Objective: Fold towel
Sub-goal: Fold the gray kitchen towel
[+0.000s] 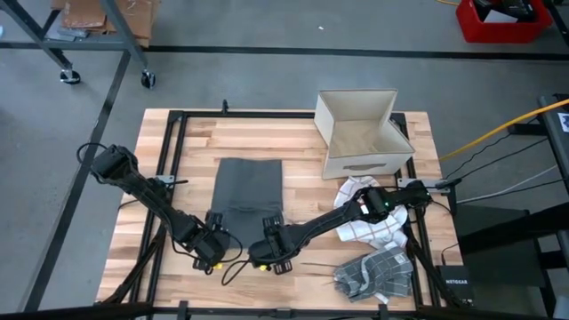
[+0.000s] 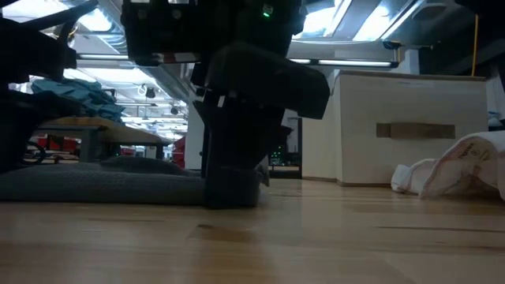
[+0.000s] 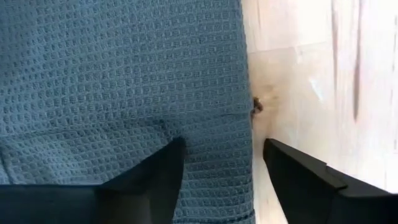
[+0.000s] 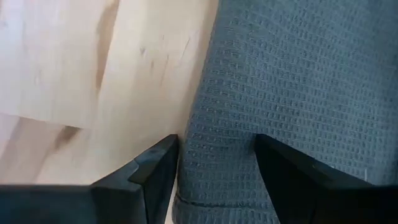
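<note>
A grey waffle-weave towel (image 1: 249,182) lies folded flat in the middle of the table, long side running near to far. My left gripper (image 1: 214,220) is open at the towel's near left corner. In the left wrist view, the left gripper (image 3: 224,168) has one finger over the towel (image 3: 124,74) and one over bare wood. My right gripper (image 1: 272,221) is open at the near right corner. The right gripper (image 4: 217,168) straddles the towel's edge (image 4: 193,124) the same way. In the low view, the right gripper (image 2: 233,185) stands at the end of the towel (image 2: 95,185). My left gripper stands astride the towel's left edge (image 3: 245,124) near its near corner, pointing down from above; whether a finger touches the cloth, I cannot tell. My right gripper stands astride the right edge near the near corner, from above; touch cannot be told there either.
An open cardboard box (image 1: 360,133) stands at the far right of the table, also seen as the box (image 2: 410,130) in the low view. White checked cloths (image 1: 378,222) and a grey patterned cloth (image 1: 378,276) lie at the near right. Bare wood lies left of the towel.
</note>
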